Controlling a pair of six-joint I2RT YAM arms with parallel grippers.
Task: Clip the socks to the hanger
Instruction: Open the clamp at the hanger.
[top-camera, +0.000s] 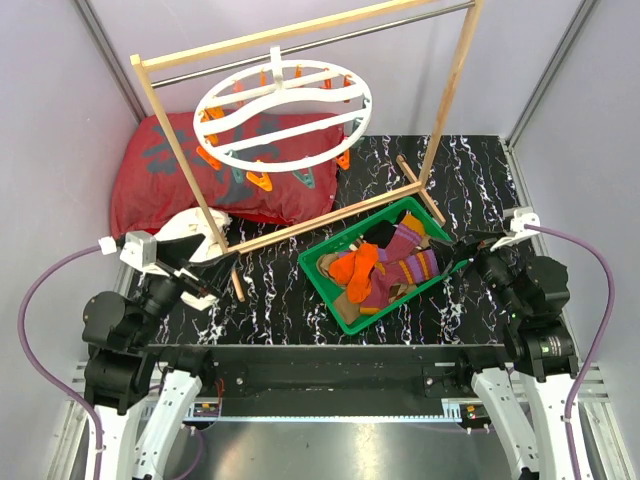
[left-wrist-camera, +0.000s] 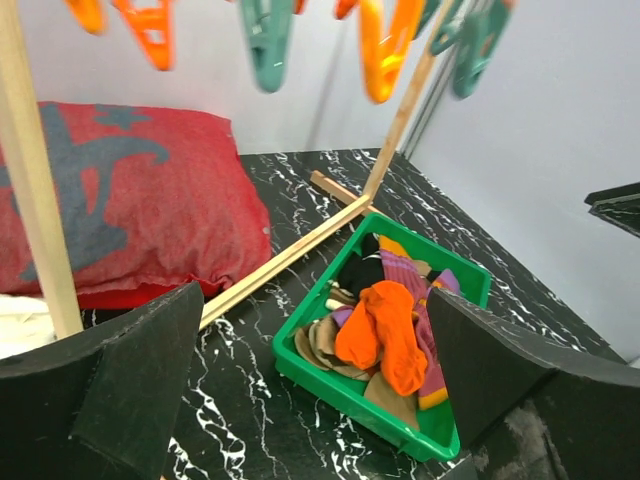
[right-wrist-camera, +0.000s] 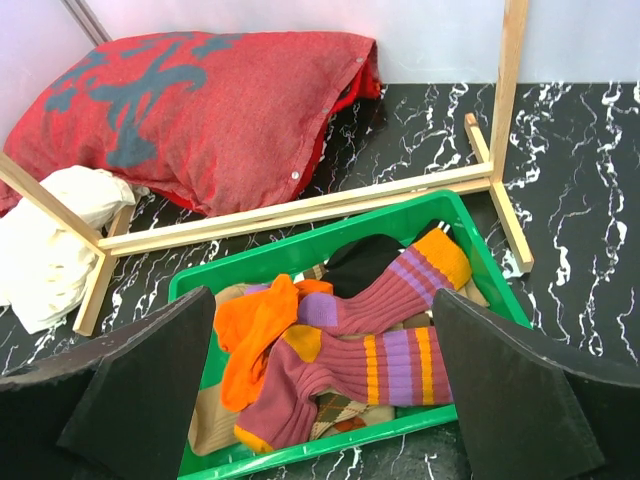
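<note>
A: Jaws?
B: Left jaws and right jaws both gaped fully, empty, either side of the bin (top-camera: 331, 297), probably staged for a first pick.
A: Socks (top-camera: 385, 268)?
B: Heaped in bin, toward the surface's (top-camera: 470, 170) front edge, right of centre. Hanger (top-camera: 283, 112) hung from rack (top-camera: 455, 90) at the back edge, clips (left-wrist-camera: 383, 45) bare.

Pale grey walls (top-camera: 60, 120), black white-veined marble tabletop (top-camera: 470, 170), wooden-post rack (top-camera: 182, 160), red patterned cushion (top-camera: 150, 185)

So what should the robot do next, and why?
Probably lower the right gripper toward the orange sock, which lies on top in the green bin. Its jaws stand open and empty, it sits beside the bin, and nothing is clipped to the hanger yet.
</note>
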